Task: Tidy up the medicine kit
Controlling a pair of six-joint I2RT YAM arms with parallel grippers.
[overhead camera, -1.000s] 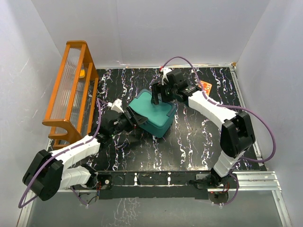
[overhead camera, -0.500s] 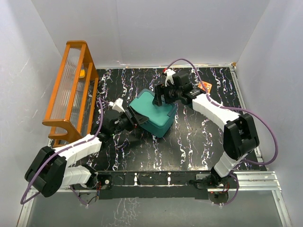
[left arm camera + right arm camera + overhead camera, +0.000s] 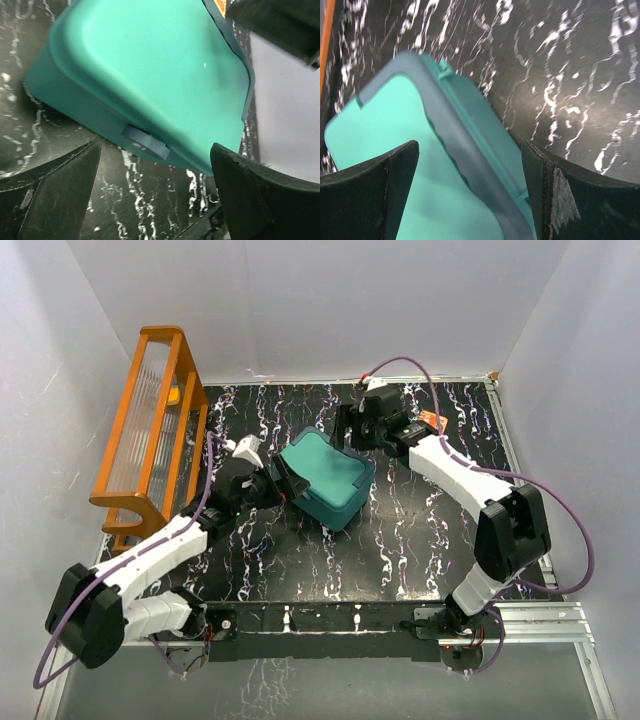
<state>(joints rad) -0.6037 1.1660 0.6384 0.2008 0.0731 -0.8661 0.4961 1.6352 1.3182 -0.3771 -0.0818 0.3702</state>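
Teal kit [image 3: 325, 478] lies just ahead of left claw [image 3: 287, 480], beneath right claw [image 3: 345, 435]; the 2 claws released, gripping nothing; lid [image 3: 420, 165] is down, contents hidden; judged near done, arms drawing back.

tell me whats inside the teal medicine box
Nothing inside shows. The lid covers the top of the medicine kit in every view, so any contents are hidden. Only the teal outer shell and a small tab on its side are visible.
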